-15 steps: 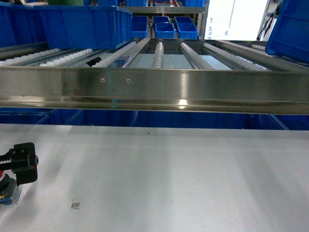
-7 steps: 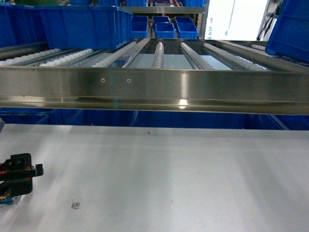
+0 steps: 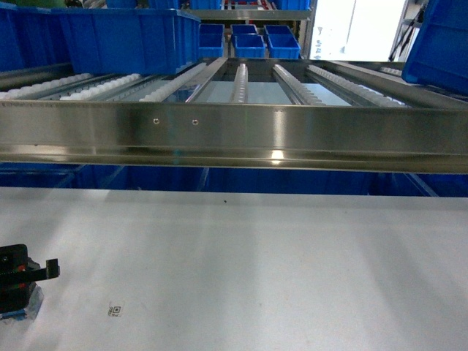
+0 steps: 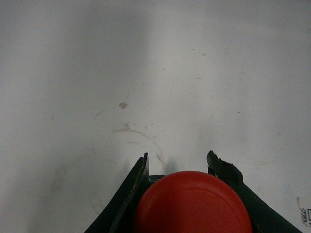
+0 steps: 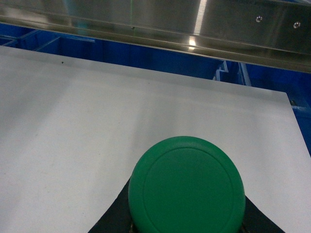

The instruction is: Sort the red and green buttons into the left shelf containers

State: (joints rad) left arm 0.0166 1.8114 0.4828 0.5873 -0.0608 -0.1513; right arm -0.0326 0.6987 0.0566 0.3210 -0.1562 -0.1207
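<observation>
Left end effector (image 4: 187,167): fingers (image 4: 127,194) sit on both sides of the red button (image 4: 192,204), cap tight between them, so it looks gripped. In the head view this end effector (image 3: 18,281) is low at the near left edge of the worktop (image 3: 256,270), a bit of blue-grey base showing under it. From the head view alone I can't tell if the button is lifted or resting on the worktop.

Right end effector: not visible in the head view. In the right wrist view the green button (image 5: 187,187) fills the bottom centre with dark finger parts (image 5: 114,213) on either side below it; tips are hidden by the cap, but it looks held.

Progress, my read: both buttons are picked, neither is sorted. All that is left is carrying each one to the left shelf and dropping it into a blue bin. Which bin takes which colour can't be told from here.

Outward: the worktop is plain white with a small printed marker (image 3: 115,311) near the left end effector. Beyond the far edge is a steel rail (image 3: 234,135) fronting a roller shelf. A large deep blue bin (image 3: 124,36) sits on the rollers at the far left.

Buttons: red cap is smooth, domed, matte. Green cap is round with a flat face and a faint ring near its edge. Collars and bases are mostly hidden.
</observation>
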